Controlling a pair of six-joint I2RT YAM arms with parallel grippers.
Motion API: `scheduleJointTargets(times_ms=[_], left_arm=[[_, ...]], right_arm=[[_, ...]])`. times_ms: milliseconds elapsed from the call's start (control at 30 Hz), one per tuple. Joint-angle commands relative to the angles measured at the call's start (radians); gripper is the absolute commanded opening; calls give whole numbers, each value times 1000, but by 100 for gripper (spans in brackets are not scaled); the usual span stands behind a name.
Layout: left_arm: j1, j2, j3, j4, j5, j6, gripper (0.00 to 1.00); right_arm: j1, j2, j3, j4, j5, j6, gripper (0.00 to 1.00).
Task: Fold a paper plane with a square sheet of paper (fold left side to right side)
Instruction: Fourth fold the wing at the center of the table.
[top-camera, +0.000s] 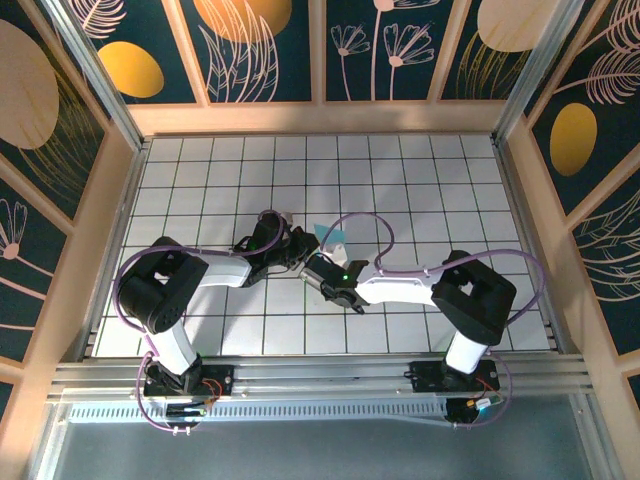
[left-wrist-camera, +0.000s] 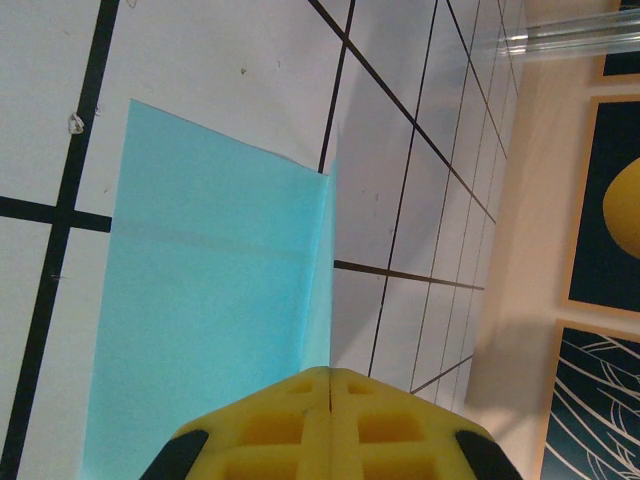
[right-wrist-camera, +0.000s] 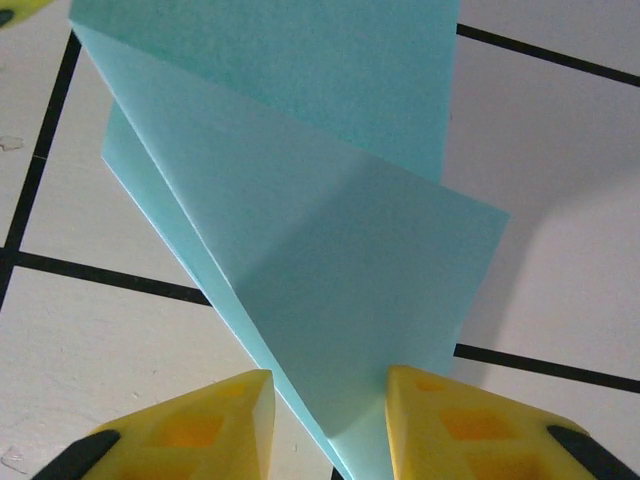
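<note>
Cyan paper (right-wrist-camera: 330, 250) part-folded, flap raised

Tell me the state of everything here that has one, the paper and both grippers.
cyan paper: partly folded, one flap lifted off the table.
left gripper: shut, at the paper's raised fold.
right gripper: open, with the flap's corner between its fingers.
</note>
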Motion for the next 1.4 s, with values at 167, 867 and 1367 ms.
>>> scheduleJointTargets(times_ms=[167,867,1367], left_arm=[[-8,-22,10,-40,-22,-19,0],[187,-363,-86,-328,-42,233,40],[148,-288,-115,-284,72,282,37]], right_arm=[[8,32,23,3,48,3,20],[-138,-158,-130,208,-416,-171,0],[-352,-194,-272,398,-888,-206,0]])
